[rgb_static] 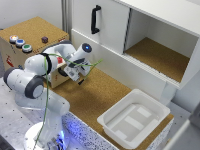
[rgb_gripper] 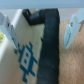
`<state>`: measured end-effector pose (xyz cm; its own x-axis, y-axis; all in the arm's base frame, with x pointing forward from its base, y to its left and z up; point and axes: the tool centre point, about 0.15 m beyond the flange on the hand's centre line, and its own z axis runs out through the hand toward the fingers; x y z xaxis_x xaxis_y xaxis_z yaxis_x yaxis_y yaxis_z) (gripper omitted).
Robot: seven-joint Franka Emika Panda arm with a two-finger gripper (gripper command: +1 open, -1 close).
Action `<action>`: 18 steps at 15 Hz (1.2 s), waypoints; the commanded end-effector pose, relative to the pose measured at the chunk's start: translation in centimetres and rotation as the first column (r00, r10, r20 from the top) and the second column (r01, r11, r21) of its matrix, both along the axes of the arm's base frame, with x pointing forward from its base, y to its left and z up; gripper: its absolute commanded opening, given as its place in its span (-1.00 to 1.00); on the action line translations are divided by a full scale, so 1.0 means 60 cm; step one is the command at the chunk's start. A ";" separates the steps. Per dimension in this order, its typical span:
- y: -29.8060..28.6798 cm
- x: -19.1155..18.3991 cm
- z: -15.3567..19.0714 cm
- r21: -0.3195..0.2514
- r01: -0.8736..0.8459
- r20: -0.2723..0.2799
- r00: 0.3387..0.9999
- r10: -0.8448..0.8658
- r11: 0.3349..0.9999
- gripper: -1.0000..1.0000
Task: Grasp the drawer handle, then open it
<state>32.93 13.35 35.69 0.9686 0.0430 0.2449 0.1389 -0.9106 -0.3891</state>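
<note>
Handle (rgb_gripper: 50, 47) sits right between the pincer (rgb_gripper: 40, 30) fingers (rgb_gripper: 74, 27), which are spread wide, bar running crosswise to them, nothing pinched yet.

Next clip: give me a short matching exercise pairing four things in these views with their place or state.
Things:
1. drawer handle
2. white bin
3. cabinet door handle
4. three buttons

Places or states:
A. on top of the cork-topped box
B. between the gripper's fingers in the wrist view
C. empty, at the cork counter's near end
D. upright on the white door

Pairs: 1-B, 2-C, 3-D, 4-A
</note>
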 end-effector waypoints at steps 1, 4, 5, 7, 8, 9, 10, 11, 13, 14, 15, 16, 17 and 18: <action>0.017 -0.072 0.218 -0.197 0.080 0.201 0.979 -0.040 0.977 1.00; 0.099 -0.071 0.276 -0.323 -0.088 0.224 0.960 0.167 0.942 1.00; 0.126 -0.069 0.280 -0.392 -0.143 0.202 0.950 0.236 0.909 1.00; 0.170 -0.072 0.286 -0.453 -0.249 0.189 0.912 0.365 0.856 1.00; 0.193 -0.076 0.283 -0.485 -0.308 0.173 0.884 0.435 0.819 1.00; 0.216 -0.080 0.274 -0.516 -0.368 0.147 0.851 0.503 0.774 1.00; 0.232 -0.082 0.264 -0.521 -0.413 0.129 0.827 0.547 0.747 1.00; 0.245 -0.080 0.251 -0.529 -0.444 0.102 0.813 0.573 0.724 1.00; 0.269 -0.080 0.227 -0.496 -0.538 0.073 0.756 0.650 0.682 1.00; 0.284 -0.083 0.216 -0.495 -0.591 0.047 0.713 0.699 0.636 1.00; 0.295 -0.082 0.202 -0.431 -0.656 0.038 0.672 0.739 0.619 1.00; 0.314 -0.083 0.185 -0.454 -0.685 -0.012 0.645 0.764 0.570 1.00; 0.328 -0.087 0.167 -0.449 -0.715 -0.058 0.622 0.781 0.536 1.00; 0.340 -0.093 0.150 -0.450 -0.740 -0.092 0.596 0.798 0.501 1.00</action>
<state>25.89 28.55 47.68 0.5541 0.7592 0.3414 0.7879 -0.6107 0.0792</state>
